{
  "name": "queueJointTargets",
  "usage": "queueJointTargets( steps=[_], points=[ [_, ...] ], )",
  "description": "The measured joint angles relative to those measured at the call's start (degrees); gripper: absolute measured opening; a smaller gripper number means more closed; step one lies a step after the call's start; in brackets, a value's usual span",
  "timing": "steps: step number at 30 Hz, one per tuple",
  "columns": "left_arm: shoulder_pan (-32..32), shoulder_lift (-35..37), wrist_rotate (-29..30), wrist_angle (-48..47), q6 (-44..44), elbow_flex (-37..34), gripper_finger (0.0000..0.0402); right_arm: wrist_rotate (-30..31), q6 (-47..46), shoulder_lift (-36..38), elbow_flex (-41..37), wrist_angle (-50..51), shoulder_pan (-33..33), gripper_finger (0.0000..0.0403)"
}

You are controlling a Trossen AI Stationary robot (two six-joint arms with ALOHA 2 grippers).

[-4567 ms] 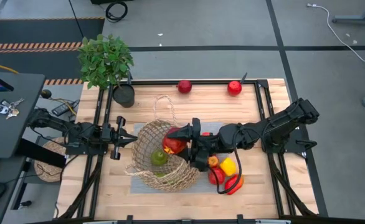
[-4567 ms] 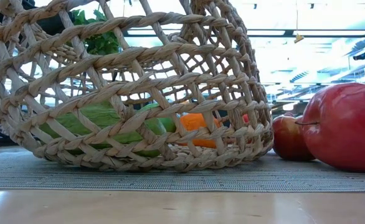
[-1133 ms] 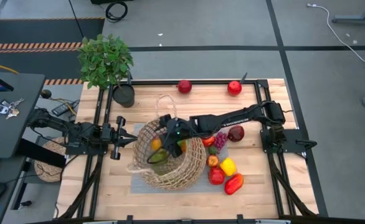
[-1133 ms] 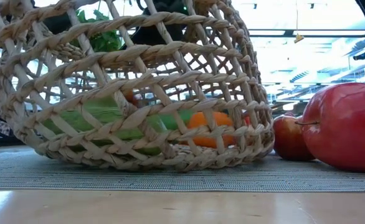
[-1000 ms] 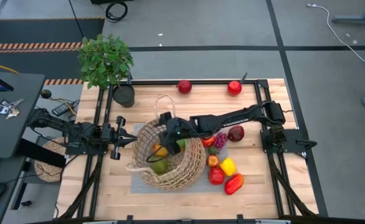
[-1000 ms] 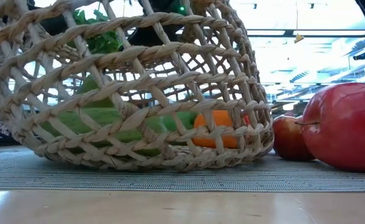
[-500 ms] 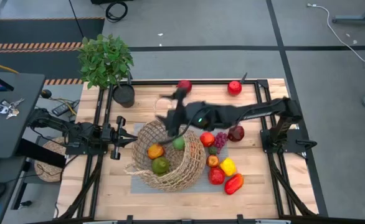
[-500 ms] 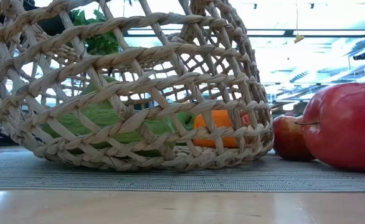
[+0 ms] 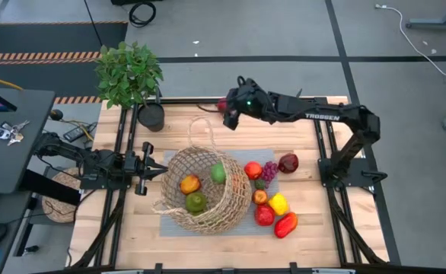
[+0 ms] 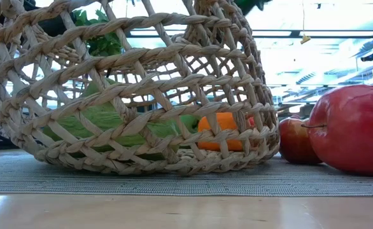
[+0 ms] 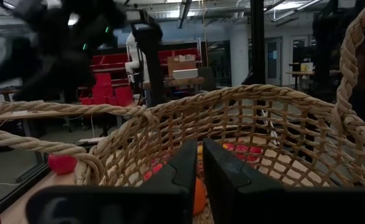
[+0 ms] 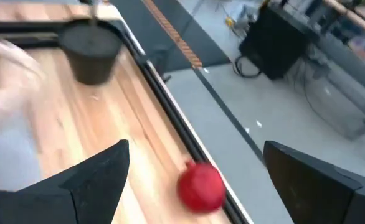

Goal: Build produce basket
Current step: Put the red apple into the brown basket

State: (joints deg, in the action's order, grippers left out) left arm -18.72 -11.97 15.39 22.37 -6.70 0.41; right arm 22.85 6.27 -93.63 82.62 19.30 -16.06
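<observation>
Fingers of the right gripper (image 12: 195, 158) spread wide and empty above a red apple (image 12: 201, 185) at the table's far edge.

That apple lies between the two open fingers, not yet touched, tight against the far rail and well apart from the wicker basket (image 9: 206, 190) at mid-table. It looks smooth, round and light, so it would likely roll or slip; a grip across its widest middle seems safest. The basket holds an orange fruit (image 9: 189, 183) and two green ones, with more produce (image 9: 272, 199) just beside it. The left gripper (image 9: 148, 170) waits, pinched shut and empty, at the basket's left rim.
</observation>
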Motion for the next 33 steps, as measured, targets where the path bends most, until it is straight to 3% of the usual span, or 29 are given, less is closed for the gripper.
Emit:
queueJointTargets(
  steps=[16, 25, 33],
  points=[
    [0.0, 0.0, 0.0, 0.0, 0.0, 0.0, 0.0034, 0.4, -7.8, 12.2, -28.7, -12.8, -16.6, 0.0373],
    [0.0, 0.0, 0.0, 0.0, 0.0, 0.0, 0.0032, -3.1, -7.3, 12.2, -35.4, -12.5, -26.9, 0.0397],
    [0.0, 0.0, 0.0, 0.0, 0.0, 0.0, 0.0033, -2.4, -11.6, 12.2, -35.8, -8.6, -33.0, 0.0397]
  ],
)
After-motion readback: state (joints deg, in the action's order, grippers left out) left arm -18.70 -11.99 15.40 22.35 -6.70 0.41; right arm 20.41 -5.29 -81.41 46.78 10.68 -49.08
